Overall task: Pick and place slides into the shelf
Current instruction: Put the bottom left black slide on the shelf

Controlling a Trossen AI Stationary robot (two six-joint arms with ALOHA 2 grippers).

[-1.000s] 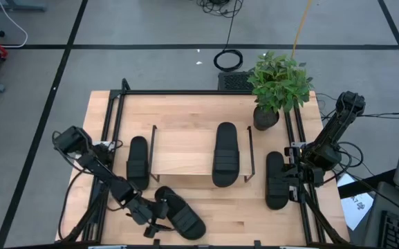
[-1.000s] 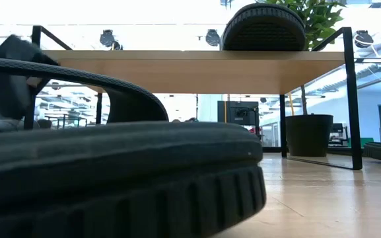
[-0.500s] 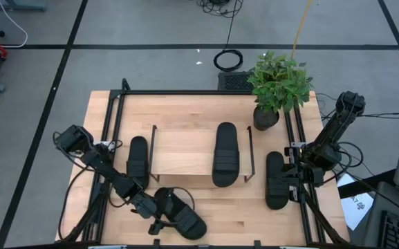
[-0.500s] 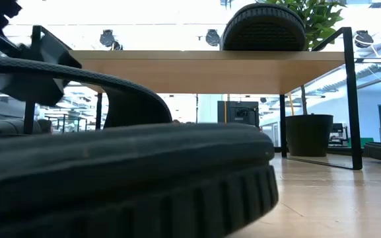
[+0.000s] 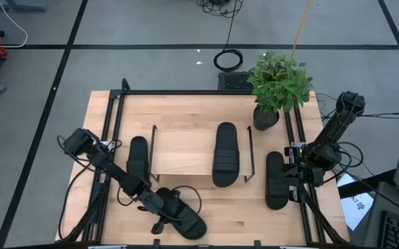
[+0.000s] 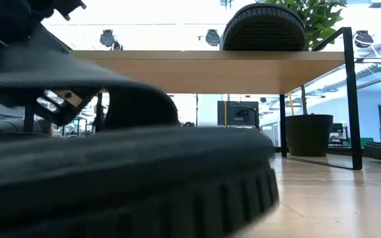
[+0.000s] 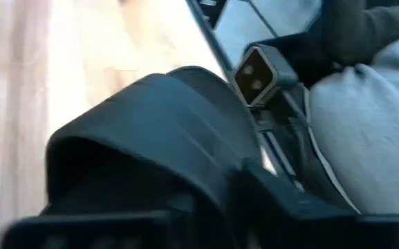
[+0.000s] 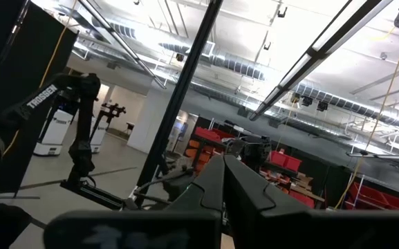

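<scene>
Overhead view of the desk (image 5: 185, 111) mid-task. My left claw (image 5: 163, 205) is down on the slide at the front edge (image 5: 184, 218), its fingers narrowed around the wide strap; in the left wrist view the strap (image 7: 151, 131) arches right in front of the camera, so I judge the grip is on the strap, though I cannot confirm it is firm. I take the strap because it is the only raised part of a flat sole.

The shelf (image 5: 185, 163) stands mid-desk. One slide (image 5: 224, 153) already lies across its top board, toe toward the desk's front edge; it shows again in the low view as a ribbed sole on the board (image 6: 263, 28). Two more wait on the desk: one just left of the shelf's legs (image 5: 137, 162), one to the right (image 5: 276, 179), beside my right claw (image 5: 294, 173).

The right claw is fully shut and holds nothing; that arm is parked at the desk's right rail, clear of the left arm's path.

The board's left half is bare, the likely place for this slide.
</scene>
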